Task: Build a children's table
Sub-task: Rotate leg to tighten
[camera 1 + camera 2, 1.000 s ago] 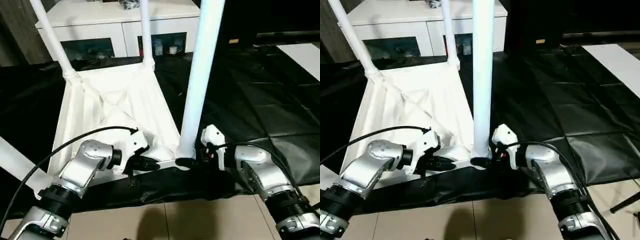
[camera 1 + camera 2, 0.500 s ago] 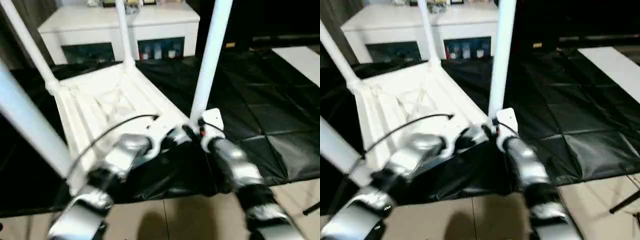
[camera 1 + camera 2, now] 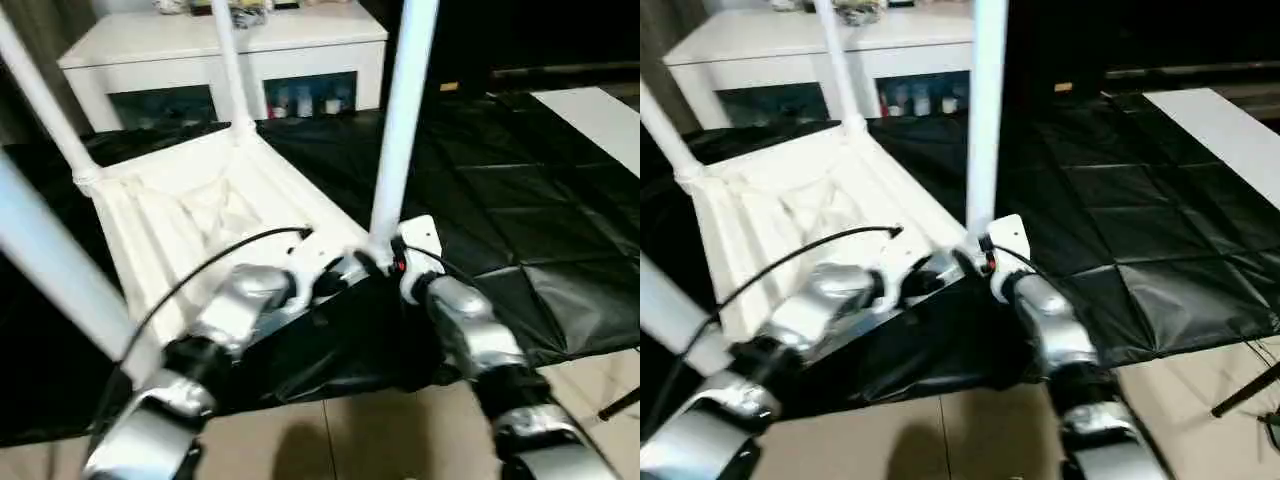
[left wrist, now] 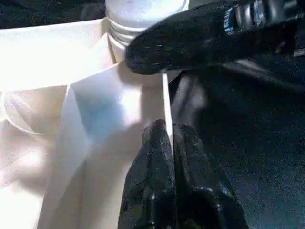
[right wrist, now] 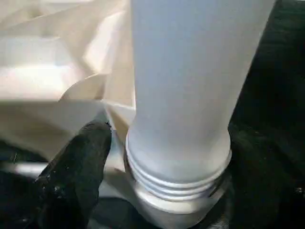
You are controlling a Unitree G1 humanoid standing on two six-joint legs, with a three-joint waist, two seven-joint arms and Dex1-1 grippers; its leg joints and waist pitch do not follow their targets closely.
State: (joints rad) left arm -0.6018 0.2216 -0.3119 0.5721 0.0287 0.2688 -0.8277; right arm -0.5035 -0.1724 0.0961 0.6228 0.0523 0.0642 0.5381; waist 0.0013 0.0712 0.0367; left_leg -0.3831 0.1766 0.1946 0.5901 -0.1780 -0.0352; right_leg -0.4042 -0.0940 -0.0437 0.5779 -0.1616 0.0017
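The children's table lies upside down on a black sheet, its white legs pointing up. The near right leg stands screwed into the corner closest to me. My left gripper is at that corner; in the left wrist view its fingers are shut on the thin white rim of the top. My right gripper is at the base of the same leg. In the right wrist view one black finger stands a little off the threaded foot of the leg, so the jaws are open around it.
Other legs rise at the far corners and the near left. A white cabinet with glass doors stands behind. The black sheet covers the floor to the right; beige tiles lie in front.
The table has turned, so it sits at a different angle. My right gripper's fingers have spread away from the leg base. My left gripper still holds the rim.
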